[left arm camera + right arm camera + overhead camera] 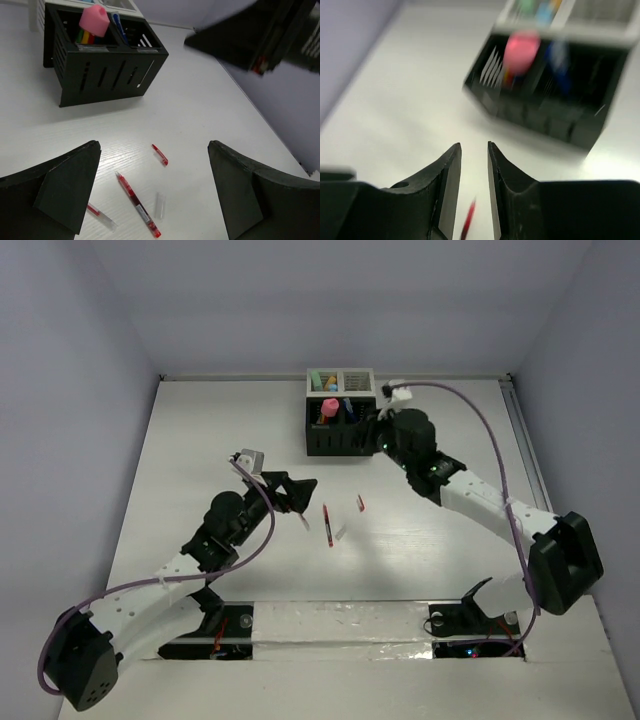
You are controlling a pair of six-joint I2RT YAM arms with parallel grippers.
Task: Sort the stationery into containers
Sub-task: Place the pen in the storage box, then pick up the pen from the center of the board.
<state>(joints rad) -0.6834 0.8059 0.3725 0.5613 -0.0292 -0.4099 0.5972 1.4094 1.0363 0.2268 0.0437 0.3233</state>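
The containers stand at the back: a black box [333,435] joined to a white box [340,378]. A pink block [95,19] and a blue pen [117,22] stick out of the black box [100,65]. On the table lie a red pen [137,205], a small red cap [160,154], a clear cap [160,205] and a clear-and-red piece [100,215]. My left gripper [154,144] hangs wide open above them, holding nothing. My right gripper [474,146] hovers near the black box [550,100], its jaws a narrow gap apart and empty; the view is blurred.
The right arm [270,35] reaches across at the upper right of the left wrist view. In the top view the red pen [327,525] lies mid-table between both arms. Walls enclose the white table [200,440] on three sides.
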